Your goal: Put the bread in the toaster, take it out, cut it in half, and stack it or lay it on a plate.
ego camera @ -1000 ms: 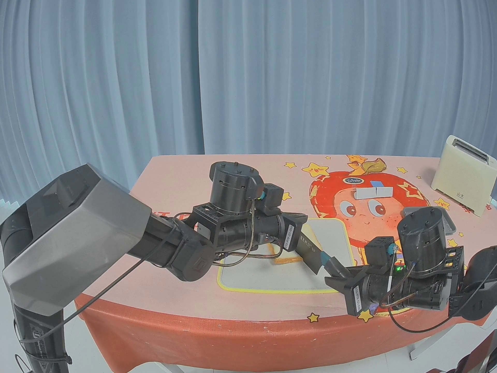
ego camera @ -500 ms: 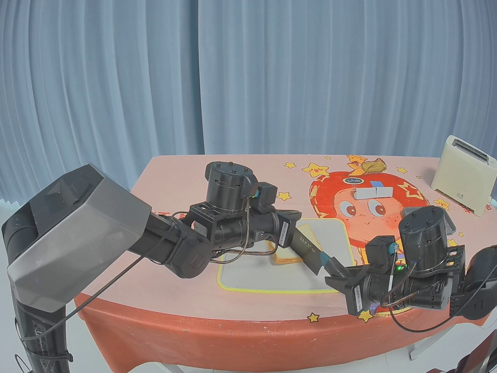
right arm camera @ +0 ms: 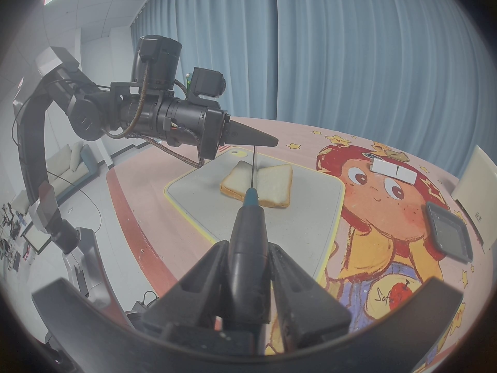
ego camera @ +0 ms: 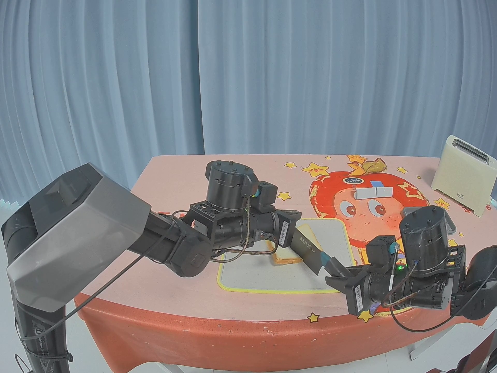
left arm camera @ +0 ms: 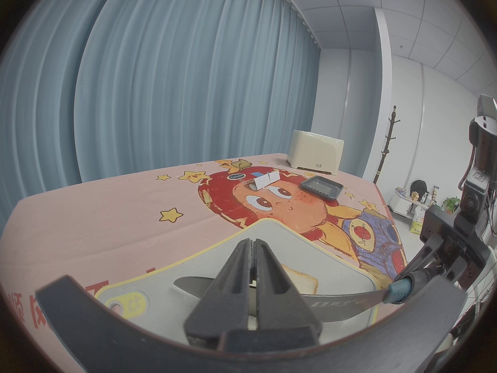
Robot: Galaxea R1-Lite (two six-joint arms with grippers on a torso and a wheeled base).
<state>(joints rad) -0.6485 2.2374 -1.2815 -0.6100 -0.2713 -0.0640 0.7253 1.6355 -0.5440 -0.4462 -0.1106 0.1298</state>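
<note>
Counter (ego camera: 176, 182), board (ego camera: 259, 278): my right pincer (right arm camera: 248, 249) clamps knife (ego camera: 310, 248) across bread (right arm camera: 274, 182) for halving; my left pincer (right arm camera: 264, 141) closed, empty, over slice, likely steadying.

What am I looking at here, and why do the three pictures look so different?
It is a two-armed robot working at a pink cartoon-print table. One picture comes from a camera on its head, looking down at both arms. The other two come from cameras on its wrists, each looking along its own claw. The right claw grips a grey-bladed knife by its dark handle, with the blade over a slice of bread. The bread lies on a white cutting board with a yellow rim. The left claw, closed, sits just above the bread. Farther back stand a cream toaster and a shallow black tray.
</note>
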